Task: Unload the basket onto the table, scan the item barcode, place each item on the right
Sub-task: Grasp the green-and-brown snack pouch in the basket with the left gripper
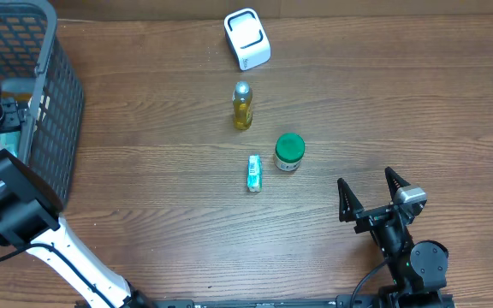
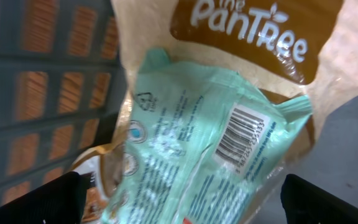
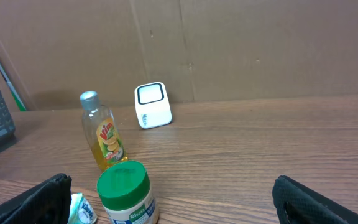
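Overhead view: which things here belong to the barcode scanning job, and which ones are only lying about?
Job, probably:
- white scanner
- bottle, green-lidded jar and small packet, the items to scan

Also part of the job, it seems:
- basket
- green pouch and brown bag inside it, seen from the left wrist

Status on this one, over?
Left gripper open over mint packet in basket, barcode up. Right gripper open, empty, near jar. Bottle, jar, small pack on table by scanner. Nothing in the way.
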You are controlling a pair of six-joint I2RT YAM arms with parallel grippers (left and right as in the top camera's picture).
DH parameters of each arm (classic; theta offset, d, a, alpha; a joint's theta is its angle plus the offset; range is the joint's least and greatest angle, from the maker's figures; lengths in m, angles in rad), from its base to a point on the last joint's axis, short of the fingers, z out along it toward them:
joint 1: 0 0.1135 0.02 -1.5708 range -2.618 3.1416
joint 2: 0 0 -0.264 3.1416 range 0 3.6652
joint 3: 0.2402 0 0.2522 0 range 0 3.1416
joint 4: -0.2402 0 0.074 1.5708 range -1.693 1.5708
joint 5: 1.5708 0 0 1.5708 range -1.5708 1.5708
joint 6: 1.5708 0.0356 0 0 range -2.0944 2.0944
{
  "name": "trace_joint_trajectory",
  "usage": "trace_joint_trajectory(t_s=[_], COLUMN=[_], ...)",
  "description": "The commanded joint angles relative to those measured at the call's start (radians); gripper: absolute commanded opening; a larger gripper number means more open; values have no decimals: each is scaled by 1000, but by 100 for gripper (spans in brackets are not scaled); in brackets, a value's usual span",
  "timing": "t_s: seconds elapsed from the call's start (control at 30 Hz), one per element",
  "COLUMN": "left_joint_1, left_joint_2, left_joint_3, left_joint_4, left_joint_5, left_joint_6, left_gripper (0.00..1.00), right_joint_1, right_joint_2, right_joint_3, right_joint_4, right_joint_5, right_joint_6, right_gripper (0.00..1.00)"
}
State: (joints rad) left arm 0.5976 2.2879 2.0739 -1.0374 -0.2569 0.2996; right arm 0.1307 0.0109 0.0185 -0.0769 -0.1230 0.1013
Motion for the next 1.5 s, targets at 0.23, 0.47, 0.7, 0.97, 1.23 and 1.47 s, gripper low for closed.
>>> trace_joint_trajectory(t_s=[0.23,0.47,0.7,0.97,1.23,1.47], left_joint_1=[18,36,40,34,31,30], left_joint_2=[14,14,14,2,-103,-288], left_joint_3=[-149,-213,-223,-232,-179,-135], left_joint_4=[112,162,159,156,159,198], left_joint_5=[-12,-12,-6,43,48,48], left_joint_6=[45,45,37,34,-42,-241], left_gripper=[100,100,86,43,15,4], right_joint_1=[-4,-4,-4,-4,-4,-4], right_joint_2=[-8,-8,-8,-8,-8,-8], right_joint_3=[-11,-11,-11,-11,-11,-11], right_joint_4=[3,3,3,3,3,3], right_joint_5=[9,9,9,9,9,9], right_joint_6=[3,3,3,3,3,3], right_gripper=[100,100,100,100,100,100])
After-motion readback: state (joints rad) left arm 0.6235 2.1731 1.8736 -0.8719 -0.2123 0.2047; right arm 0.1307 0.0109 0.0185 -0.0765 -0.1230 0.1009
